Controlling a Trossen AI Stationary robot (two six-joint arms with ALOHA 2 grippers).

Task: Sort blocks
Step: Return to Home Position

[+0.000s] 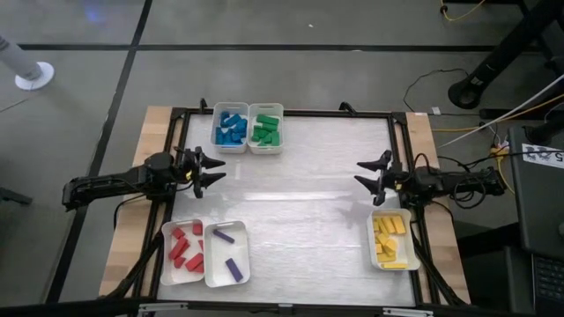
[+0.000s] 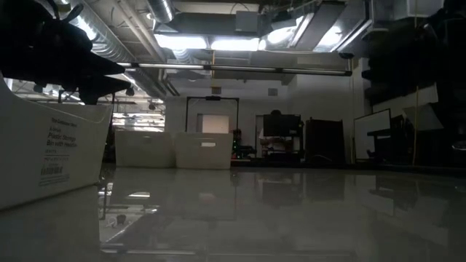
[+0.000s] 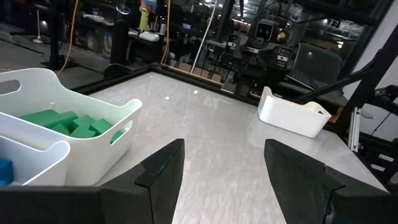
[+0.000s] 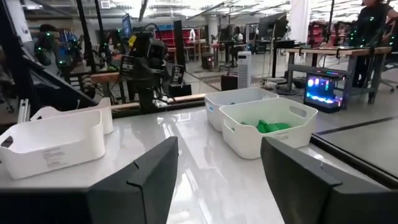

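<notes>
While both arms hang over opposite side edges of the desk (image 1: 300, 194), the left gripper (image 1: 214, 170) and right gripper (image 1: 361, 173) are spread open, holding nothing. In white trays (image 1: 231, 149) lie the blue blocks (image 1: 231, 129) and green blocks (image 1: 266, 130) at the back, red blocks (image 1: 187, 248) and purple blocks (image 1: 229, 253) front left, yellow blocks (image 1: 389, 239) front right.

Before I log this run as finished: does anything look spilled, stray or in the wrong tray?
Nothing stands out. The blue blocks, green blocks, red blocks, purple blocks and yellow blocks sit separated by colour; none lies loose on the table. The left gripper and right gripper are open, empty.
</notes>
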